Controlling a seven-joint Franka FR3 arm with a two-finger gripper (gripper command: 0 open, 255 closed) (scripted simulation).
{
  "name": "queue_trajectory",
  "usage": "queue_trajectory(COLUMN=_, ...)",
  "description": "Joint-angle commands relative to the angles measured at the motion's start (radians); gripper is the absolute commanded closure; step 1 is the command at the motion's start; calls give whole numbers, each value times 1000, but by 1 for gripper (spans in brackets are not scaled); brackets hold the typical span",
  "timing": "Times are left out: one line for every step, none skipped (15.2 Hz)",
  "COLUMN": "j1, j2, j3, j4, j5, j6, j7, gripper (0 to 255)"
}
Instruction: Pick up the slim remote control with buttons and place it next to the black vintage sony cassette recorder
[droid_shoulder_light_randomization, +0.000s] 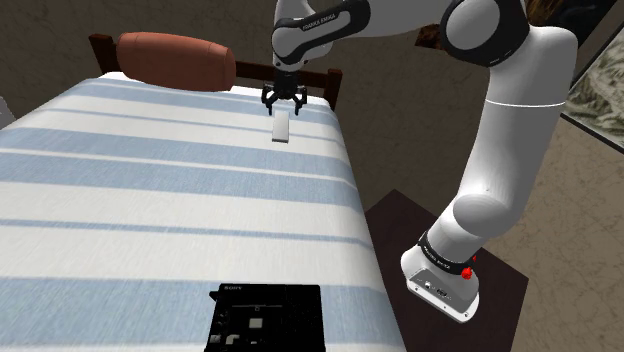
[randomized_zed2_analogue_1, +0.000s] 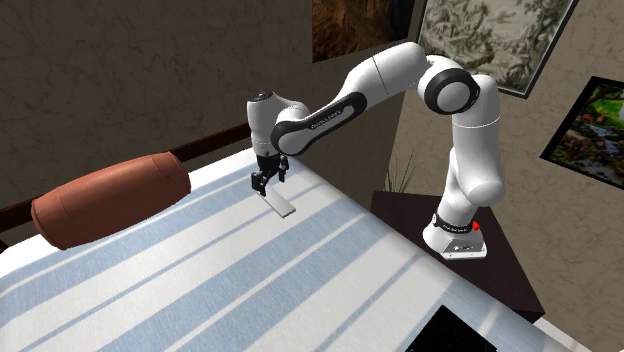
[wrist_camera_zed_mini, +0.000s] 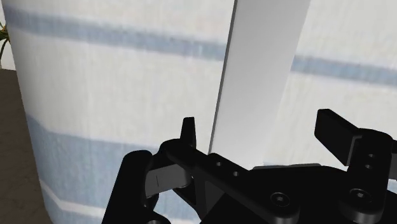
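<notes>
Two fingers (wrist_camera_zed_mini: 336, 127) open astride white remote (droid_shoulder_light_randomization: 282, 130) on striped bed (droid_shoulder_light_randomization: 150, 200); bolster (droid_shoulder_light_randomization: 175, 60) near, recorder (droid_shoulder_light_randomization: 265, 318) well apart.

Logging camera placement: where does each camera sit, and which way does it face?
Shoulder view: beside the stand, looking along the striped bed toward the brown bolster; arm and gripper show.
Second exterior view: across the bed from the stand, facing the whole arm.
Wrist view: on the wrist, looking down at the white remote; open black fingers show.
Both exterior views share bolster, remote, gripper.
</notes>
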Motion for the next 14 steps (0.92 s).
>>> queue_trajectory(j1=-1, j2=44, j3=-4, j4=34, j5=-2, j6=9, j7=7, gripper=0)
queue_trajectory(j1=-1, j2=50, j3=-5, j4=28, j5=-3, j6=20, j7=8, gripper=0)
queue_trajectory(j1=-1, j2=55, j3=-5, j4=22, j5=-4, j6=32, j7=8, gripper=0)
queue_trajectory(j1=-1, j2=61, j3=-5, j4=16, j5=-4, j6=43, j7=9, gripper=0)
queue_trajectory(j1=-1, j2=67, j3=-6, j4=11, j5=-5, j6=54, j7=9, gripper=0)
queue_trajectory(j1=-1, j2=73, j3=-6, j4=6, j5=-6, j6=65, j7=10, gripper=0)
queue_trajectory(j1=0, j2=79, j3=-7, j4=1, j5=-6, j6=76, j7=10, gripper=0)
queue_trajectory(j1=0, j2=82, j3=-7, j4=-2, j5=-7, j6=83, j7=10, gripper=0)
queue_trajectory(j1=0, j2=83, j3=-7, j4=-2, j5=-7, j6=82, j7=10, gripper=0)
queue_trajectory(j1=0, j2=83, j3=-7, j4=-1, j5=-7, j6=82, j7=10, gripper=0)
queue_trajectory(j1=0, j2=83, j3=-7, j4=-1, j5=-7, j6=82, j7=10, gripper=0)
queue_trajectory(j1=0, j2=83, j3=-7, j4=-1, j5=-7, j6=82, j7=10, gripper=0)
queue_trajectory(j1=0, j2=83, j3=-7, j4=-1, j5=-7, j6=82, j7=10, gripper=0)
queue_trajectory(j1=0, j2=83, j3=-7, j4=-1, j5=-7, j6=82, j7=10, gripper=0)
